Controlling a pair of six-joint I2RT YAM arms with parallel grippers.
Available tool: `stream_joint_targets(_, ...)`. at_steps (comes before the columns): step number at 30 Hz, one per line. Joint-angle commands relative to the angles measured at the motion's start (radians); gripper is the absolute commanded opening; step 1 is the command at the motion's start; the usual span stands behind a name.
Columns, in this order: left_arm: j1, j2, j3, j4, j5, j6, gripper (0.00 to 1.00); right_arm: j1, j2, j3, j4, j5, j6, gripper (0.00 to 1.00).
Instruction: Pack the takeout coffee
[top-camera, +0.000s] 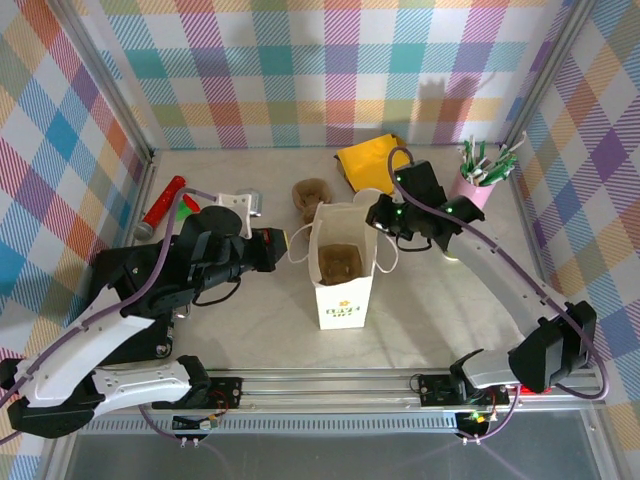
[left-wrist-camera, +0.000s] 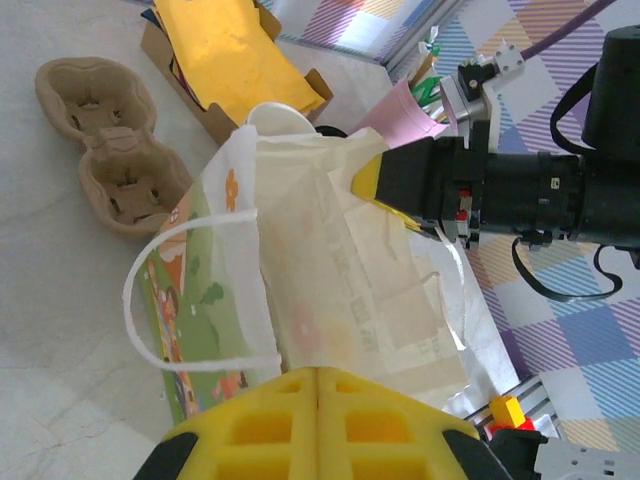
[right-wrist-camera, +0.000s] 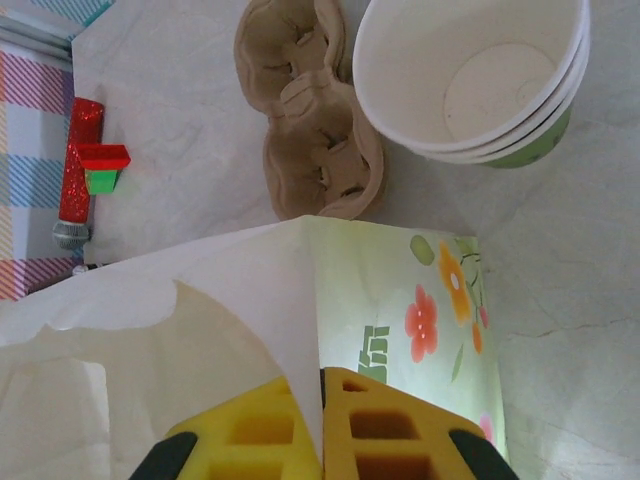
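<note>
— How far along is the packing?
— The bag (top-camera: 345, 300) stands open on the counter (top-camera: 240, 330). The left claw (top-camera: 288, 239) is shut on nothing to the left of it, and the right claw (top-camera: 380, 216) pinches its rim at two o'clock.
— And the coffee?
— A brownish shape (top-camera: 340, 262) lies inside the bag. Whether that is the coffee cannot be told. If it is, probably only letting go remains.
</note>
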Motion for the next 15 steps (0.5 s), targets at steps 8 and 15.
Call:
stream_joint_targets(8,0.013,-0.035,-0.013,-0.03,-0.021,-0.005,0.0,-0.023,-0.009,0.167,-0.161,-0.027,-0.135,0.65)
stream_joint_targets(15,0.015,-0.06,-0.024,-0.05,-0.069,0.009,0.0,-0.048,-0.12,0.241,-0.309,0.133,-0.251,0.85)
